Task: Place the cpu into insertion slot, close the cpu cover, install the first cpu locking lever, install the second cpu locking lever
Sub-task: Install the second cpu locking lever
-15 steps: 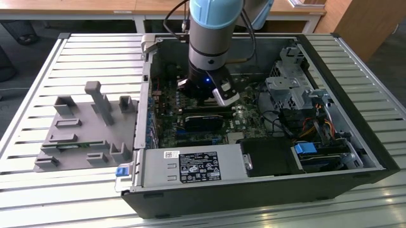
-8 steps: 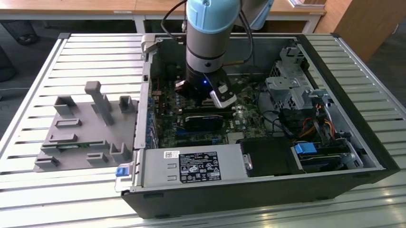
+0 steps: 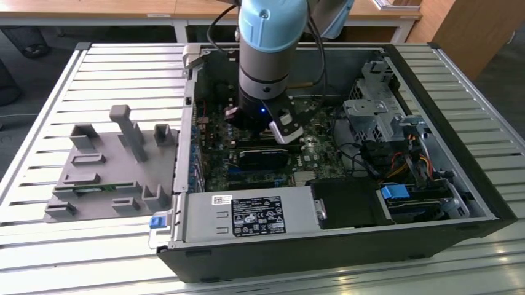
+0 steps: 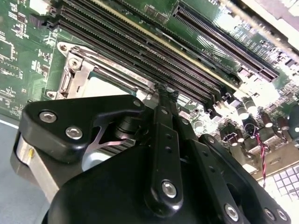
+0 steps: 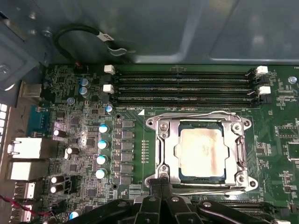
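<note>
In the exterior view we see the arm reaching down into the open computer case [image 3: 426,203], which lies on the slatted counter [image 3: 49,246]. In the first wrist view the cpu [image 5: 200,151] sits in the insertion slot [image 5: 201,137] with the cpu cover [image 5: 163,151] closed around it; the gripper [image 5: 161,184], fingers pressed together, touches the cover's edge. In the second wrist view the fingers [image 4: 164,100] meet beside the memory slots [image 4: 140,51].

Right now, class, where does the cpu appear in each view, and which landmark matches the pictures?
First wrist view: the cpu lies inside the silver cpu cover, beside the memory slots.
Second wrist view: a pale patch between the gripper and the memory slots.
Exterior view: the arm hides that spot.
Shared landmark: the memory slots.
</note>
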Action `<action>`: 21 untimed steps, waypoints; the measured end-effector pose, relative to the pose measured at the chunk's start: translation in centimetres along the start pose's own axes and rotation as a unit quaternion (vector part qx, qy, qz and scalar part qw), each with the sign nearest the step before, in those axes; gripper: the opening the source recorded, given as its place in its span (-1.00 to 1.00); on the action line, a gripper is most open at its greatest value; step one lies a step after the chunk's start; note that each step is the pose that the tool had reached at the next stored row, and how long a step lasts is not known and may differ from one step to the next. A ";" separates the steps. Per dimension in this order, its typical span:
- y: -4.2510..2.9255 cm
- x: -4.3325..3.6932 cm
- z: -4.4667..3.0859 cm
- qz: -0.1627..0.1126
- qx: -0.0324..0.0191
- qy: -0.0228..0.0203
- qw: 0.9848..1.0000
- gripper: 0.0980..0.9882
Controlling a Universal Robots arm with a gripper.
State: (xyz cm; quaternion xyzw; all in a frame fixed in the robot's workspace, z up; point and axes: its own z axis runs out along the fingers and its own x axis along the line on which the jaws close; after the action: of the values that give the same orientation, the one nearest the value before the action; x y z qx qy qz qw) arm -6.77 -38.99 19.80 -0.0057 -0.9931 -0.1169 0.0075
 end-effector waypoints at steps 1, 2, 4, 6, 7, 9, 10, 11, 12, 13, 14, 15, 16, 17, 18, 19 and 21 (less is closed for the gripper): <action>-0.07 0.01 0.01 0.000 -0.002 0.000 1.000 -0.98; -0.19 0.02 0.01 0.000 -0.005 0.000 1.000 -0.98; -0.47 0.03 -0.03 0.000 -0.009 0.000 1.000 -0.98; -0.73 0.06 -0.07 0.000 -0.013 0.000 1.000 -0.98; -0.83 0.08 -0.10 0.000 -0.015 0.000 1.000 -0.98; -0.95 0.16 -0.10 0.000 -0.019 0.000 1.000 -0.98; -0.98 0.22 -0.10 0.000 -0.021 0.000 1.000 -0.98; -1.00 0.28 -0.08 0.000 -0.022 0.000 1.000 -0.98; -1.02 0.34 -0.02 0.000 -0.024 0.000 1.000 -0.98; -1.03 0.36 0.05 0.000 -0.025 0.000 1.000 -0.98; -1.05 0.38 0.12 0.000 -0.026 0.000 1.000 -0.98; -1.07 0.41 0.20 0.000 -0.027 0.000 1.000 -0.98; -1.09 0.44 0.26 0.000 -0.028 0.000 1.000 -0.98; -1.11 0.46 0.29 0.000 -0.030 0.000 1.000 -0.98; -1.11 0.48 0.33 0.000 -0.032 0.000 0.999 -0.98; -1.12 0.49 0.38 0.000 -0.034 0.000 0.999 -0.98; -1.14 0.51 0.50 0.000 -0.037 0.000 0.999 -0.98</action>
State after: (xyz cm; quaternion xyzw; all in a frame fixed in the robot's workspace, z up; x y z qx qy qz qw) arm -7.30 -39.98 19.06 -0.0055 -0.9881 -0.1535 0.0076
